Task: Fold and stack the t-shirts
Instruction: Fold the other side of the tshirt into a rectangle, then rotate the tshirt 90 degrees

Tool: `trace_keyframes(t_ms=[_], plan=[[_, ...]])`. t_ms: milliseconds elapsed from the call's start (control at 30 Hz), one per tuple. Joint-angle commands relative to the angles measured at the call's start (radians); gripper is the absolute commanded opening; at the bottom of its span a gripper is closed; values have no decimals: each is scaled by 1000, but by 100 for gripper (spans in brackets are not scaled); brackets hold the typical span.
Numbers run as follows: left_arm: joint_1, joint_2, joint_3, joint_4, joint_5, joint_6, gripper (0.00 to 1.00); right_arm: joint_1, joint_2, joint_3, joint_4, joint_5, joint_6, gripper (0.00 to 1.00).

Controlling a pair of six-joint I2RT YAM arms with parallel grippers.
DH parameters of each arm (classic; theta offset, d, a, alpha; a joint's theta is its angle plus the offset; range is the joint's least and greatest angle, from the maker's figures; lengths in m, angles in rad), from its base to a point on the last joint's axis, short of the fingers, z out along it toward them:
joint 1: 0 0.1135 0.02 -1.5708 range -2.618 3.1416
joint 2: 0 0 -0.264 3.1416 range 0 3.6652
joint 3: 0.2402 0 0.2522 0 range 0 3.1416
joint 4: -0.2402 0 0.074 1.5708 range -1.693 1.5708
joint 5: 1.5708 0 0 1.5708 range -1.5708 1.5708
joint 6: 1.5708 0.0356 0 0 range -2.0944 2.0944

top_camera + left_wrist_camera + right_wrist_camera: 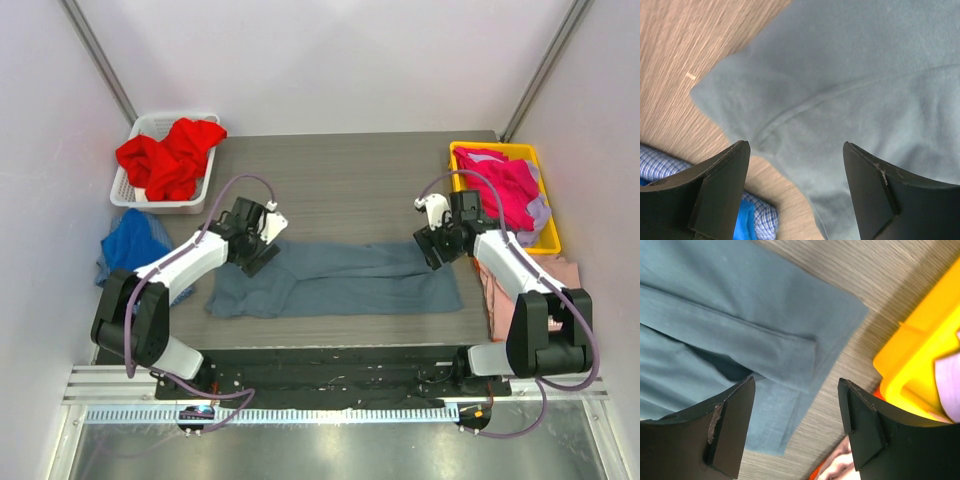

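Observation:
A slate blue-grey t-shirt (335, 280) lies folded into a long strip across the table's middle. My left gripper (262, 252) hovers open over its left end, and in the left wrist view the grey cloth (850, 90) spreads below my left gripper (795, 149) with nothing between the fingers. My right gripper (433, 250) stands open above the strip's right end. In the right wrist view my right gripper (796, 384) straddles the folded hem of the shirt (740, 315) and bare table. Red t-shirts (170, 155), a magenta one (505, 185), a royal blue one (130, 245) and a pale pink one (568, 270) lie around.
A white basket (128, 190) at the back left holds the red cloth. A yellow bin (548, 215) at the back right holds the magenta cloth, and its corner (910, 365) is close to my right fingers. A blue checked cloth (757, 220) lies by the royal blue shirt.

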Motion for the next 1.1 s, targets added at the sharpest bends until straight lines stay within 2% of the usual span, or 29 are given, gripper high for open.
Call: trace_keyframes(t_ms=[0, 267, 467, 633, 1067], plan=[[3, -47, 15, -65, -39, -29, 80, 20, 46, 78, -20, -53, 17, 75], [3, -61, 10, -143, -47, -21, 81, 58, 84, 107, -80, -88, -20, 77], [3, -57, 18, -112, -51, -41, 81, 66, 73, 102, 3, -6, 8, 77], [3, -23, 37, -114, -39, -44, 81, 67, 136, 130, 21, 41, 0, 77], [3, 26, 21, -106, -74, -49, 81, 66, 198, 154, 47, 21, 27, 74]])
